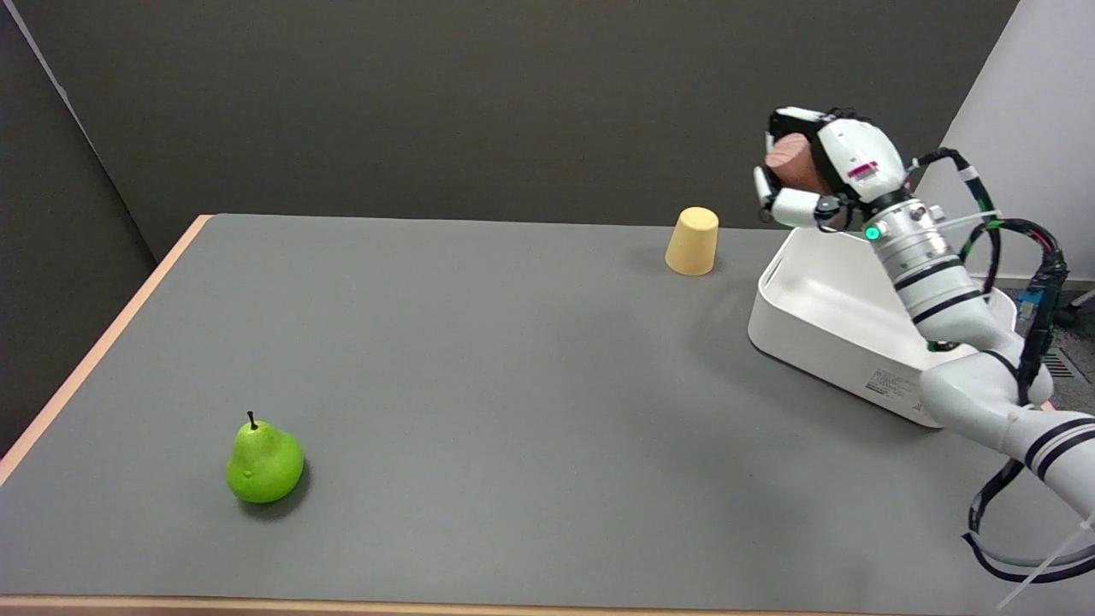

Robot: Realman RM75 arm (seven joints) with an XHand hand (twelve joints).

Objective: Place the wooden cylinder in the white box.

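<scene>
Head view on my end: right hand (817, 175) is up in the air w/ its black-and-white fingers wrapped around the reddish-brown wooden cylinder (794, 164), so it's clamped on that, not loose. Cylinder's flat end faces roughly toward the pic's left, and most of its body is tucked behind the fingers, so I can't see how long it is. Hand + cylinder sit above the far-left corner of the white rectangular plastic box (843, 318), clearly off the box, not touching it. Can't tell from this angle whether the cylinder is over the box's inside or a bit outside the rim.

The box is on the grey tabletop (479, 359) at the right side, open side up, w/ a small label on its near wall. My white forearm crosses over it from lower right.

Other stuff: a pale yellow upside-down cup (693, 241) stands just left of the box, near but apart from it. A green pear with a dark stem (263, 463) sits well apart at the near-left of the table, upright-ish.
</scene>
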